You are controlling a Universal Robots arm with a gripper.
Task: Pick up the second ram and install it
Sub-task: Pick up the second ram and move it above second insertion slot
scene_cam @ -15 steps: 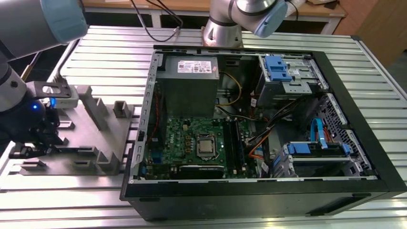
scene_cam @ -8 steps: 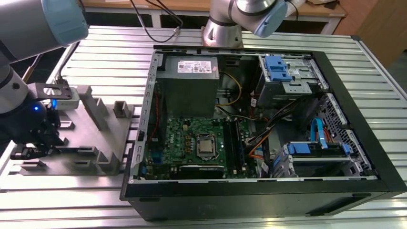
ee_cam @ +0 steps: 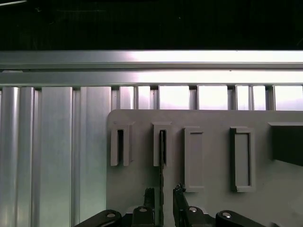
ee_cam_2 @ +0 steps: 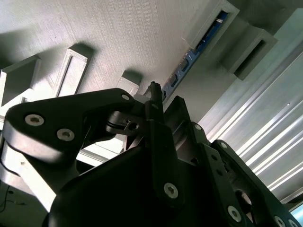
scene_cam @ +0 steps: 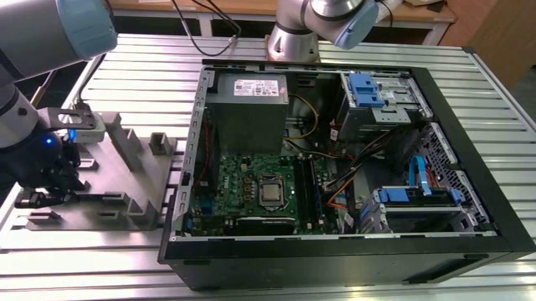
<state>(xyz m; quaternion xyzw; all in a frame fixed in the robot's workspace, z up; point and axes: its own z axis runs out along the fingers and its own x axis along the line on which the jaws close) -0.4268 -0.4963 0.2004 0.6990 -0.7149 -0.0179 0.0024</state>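
1. While the arm hangs over the grey fixture plate (scene_cam: 100,188), its gripper (scene_cam: 46,188) sits low over the plate's side farthest from the open computer case (scene_cam: 335,266).
2. The second ram (ee_cam: 161,176) stands on edge on the plate, one end seated in a raised slotted holder (ee_cam: 162,127) near the plate's rim. The rest runs out from that holder straight towards the gripper (ee_cam: 163,195).
3. In the second wrist view the ram (ee_cam_2: 201,45) shows as a thin blue-green strip in a groove of the plate (ee_cam_2: 118,38), reaching to the gripper (ee_cam_2: 165,97).
4. The jaws stand narrowly apart, one finger on each side of the ram. In the first wrist view a slim gap shows between the board and each of the fingertips (ee_cam: 179,191), so they straddle the ram without clamping it.
5. Other raised holders (ee_cam: 240,158) stand in a row on the plate beside the ram's holder.
6. The plate (ee_cam: 265,189) lies on a ribbed aluminium table (ee_cam: 57,165).
7. Just beside the plate, on the exterior view's right, the case holds the green motherboard (scene_cam: 243,194) and a grey power supply (scene_cam: 247,119).
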